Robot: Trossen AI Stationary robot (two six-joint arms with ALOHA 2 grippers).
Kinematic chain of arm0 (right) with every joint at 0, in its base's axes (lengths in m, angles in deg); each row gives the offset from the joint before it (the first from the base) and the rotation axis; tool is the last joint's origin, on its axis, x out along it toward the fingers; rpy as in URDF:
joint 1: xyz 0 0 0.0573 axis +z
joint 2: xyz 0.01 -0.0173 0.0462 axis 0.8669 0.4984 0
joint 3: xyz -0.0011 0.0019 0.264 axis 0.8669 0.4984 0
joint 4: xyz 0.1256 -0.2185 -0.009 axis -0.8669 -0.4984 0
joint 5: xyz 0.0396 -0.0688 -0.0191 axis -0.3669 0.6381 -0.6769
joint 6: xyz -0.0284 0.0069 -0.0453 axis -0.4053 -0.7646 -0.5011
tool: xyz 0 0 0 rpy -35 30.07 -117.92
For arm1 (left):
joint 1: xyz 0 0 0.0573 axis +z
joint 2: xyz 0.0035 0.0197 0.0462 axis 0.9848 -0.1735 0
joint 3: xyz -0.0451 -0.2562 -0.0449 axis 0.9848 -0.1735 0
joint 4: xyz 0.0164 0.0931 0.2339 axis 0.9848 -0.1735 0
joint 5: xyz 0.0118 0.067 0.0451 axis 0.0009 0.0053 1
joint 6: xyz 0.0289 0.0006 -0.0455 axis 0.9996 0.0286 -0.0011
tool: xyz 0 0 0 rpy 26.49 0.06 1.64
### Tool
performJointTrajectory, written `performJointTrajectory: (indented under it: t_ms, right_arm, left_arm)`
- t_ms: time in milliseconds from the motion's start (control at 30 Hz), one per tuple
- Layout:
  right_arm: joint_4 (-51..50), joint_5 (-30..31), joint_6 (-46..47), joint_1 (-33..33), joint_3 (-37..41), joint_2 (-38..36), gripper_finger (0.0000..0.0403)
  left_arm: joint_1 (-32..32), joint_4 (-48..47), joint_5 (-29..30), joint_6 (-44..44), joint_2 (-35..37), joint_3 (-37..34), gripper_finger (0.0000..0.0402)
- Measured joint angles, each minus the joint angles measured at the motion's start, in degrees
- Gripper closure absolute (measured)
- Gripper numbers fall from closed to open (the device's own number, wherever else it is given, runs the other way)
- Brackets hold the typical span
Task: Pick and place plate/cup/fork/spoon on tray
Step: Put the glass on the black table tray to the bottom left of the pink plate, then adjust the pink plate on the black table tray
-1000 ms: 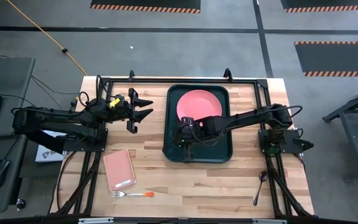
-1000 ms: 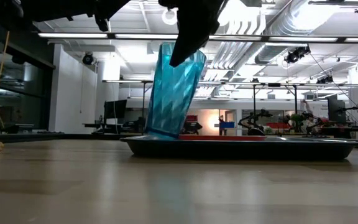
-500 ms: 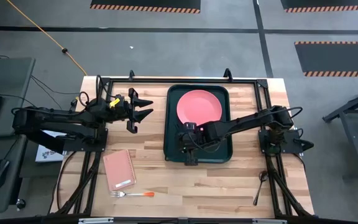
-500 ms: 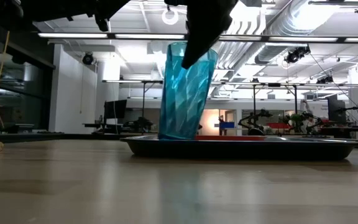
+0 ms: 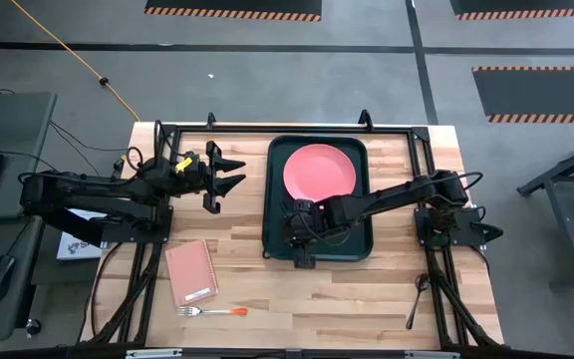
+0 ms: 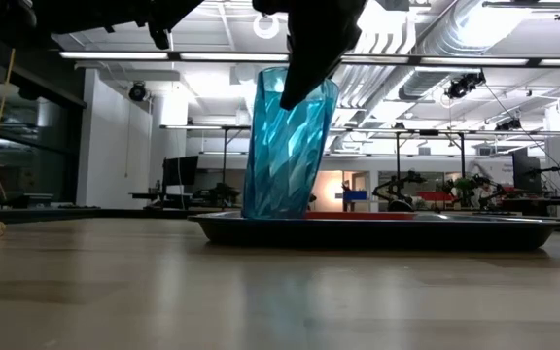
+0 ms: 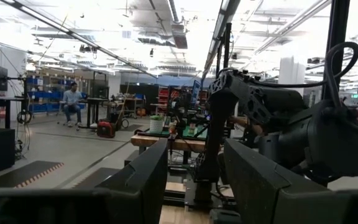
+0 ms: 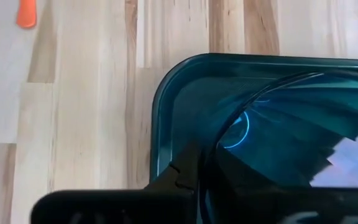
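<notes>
The teal-blue cup (image 6: 285, 146) stands slightly tilted in the near-left corner of the dark tray (image 5: 268, 199), with its base behind the tray's rim (image 6: 406, 231). My right gripper (image 5: 302, 227) reaches over the tray from the right and is shut on the cup's rim. The salmon-pink plate (image 5: 319, 172) lies flat in the tray's far half. The orange-handled fork (image 5: 212, 311) lies near the table's near edge on the left, and the dark spoon (image 5: 417, 292) near the near right. My left gripper (image 5: 229, 172) waits open and empty, left of the tray. My right gripper holds the cup by its top rim (image 8: 229, 134), one finger inside the cup and one outside. The fingers come from above, slanting down from the table's right. The cup leans a little; whether its base (image 6: 272, 212) rests on the tray floor is hidden by the tray's rim.
A pink notebook (image 5: 190, 272) lies at the near left, just beyond the fork. Bare wood lies between the tray and the notebook. The fork's orange handle end also shows in the right wrist view (image 8: 27, 12).
My right gripper has moved a little toward the table's near edge with the cup. The cup leaned strongly a second ago and now stands closer to upright, lower in the tray's near-left corner.
</notes>
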Motion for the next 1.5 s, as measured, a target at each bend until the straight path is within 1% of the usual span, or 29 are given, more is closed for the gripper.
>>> performJointTrajectory:
  t_ms: [233, 367, 467, 733, 833, 900, 1033, 1100, 1200, 1267, 1433, 1500]
  right_arm:
    - [1.2, -0.2, 0.0, -0.1, 0.0, 0.1, 0.0367]
    - [1.3, -0.2, 0.0, 0.0, 0.0, 0.1, 0.0343]
    - [2.4, 0.1, -0.1, 0.0, 0.0, 0.1, 0.0316]
    - [2.3, 0.3, -4.0, -0.2, 0.0, -1.5, 0.0223]
    - [2.0, 0.0, -4.5, -0.4, 0.0, -3.0, 0.0198]
    - [2.0, -1.2, -5.1, -0.4, 0.0, -4.2, 0.0186]
    - [1.8, -3.5, -7.6, -0.5, 0.0, -6.9, 0.0177]
    - [0.0, -4.5, -9.0, -0.4, 0.0, -8.9, 0.0177]
    - [-3.2, -4.4, -9.6, -0.4, 0.0, -12.0, 0.0179]
    - [-5.4, -2.1, -9.3, -0.5, 0.0, -13.8, 0.0183]
    - [-11.8, 7.7, -7.7, -1.7, 0.0, -15.8, 0.0201]
    - [-13.2, 9.5, -7.2, -2.7, 0.0, -15.9, 0.0209]
  left_arm:
    - [0.0, 0.0, 0.0, 0.0, 0.0, 0.0, 0.0252]
    - [0.0, -0.1, 0.0, 0.0, 0.0, 0.0, 0.0252]
    - [0.0, -0.1, 0.0, 0.0, 0.0, 0.0, 0.0252]
    - [0.0, -0.1, 0.0, 0.0, 0.0, 0.0, 0.0252]
    - [0.0, -0.2, 0.0, 0.0, 0.0, 0.0, 0.0252]
    - [0.0, -0.2, 0.0, 0.0, 0.0, 0.0, 0.0252]
    - [0.0, -0.2, 0.0, 0.0, 0.0, 0.0, 0.0252]
    - [0.0, -0.3, 0.0, -0.1, 0.0, 0.0, 0.0252]
    - [0.0, -0.7, 0.0, -0.1, 0.0, 0.0, 0.0252]
    - [0.0, -1.1, 0.0, -0.1, 0.0, 0.0, 0.0252]
    - [0.0, -1.6, 0.0, -0.8, 0.0, 0.0, 0.0252]
    - [0.0, -1.7, 0.0, -1.6, 0.0, 0.0, 0.0252]
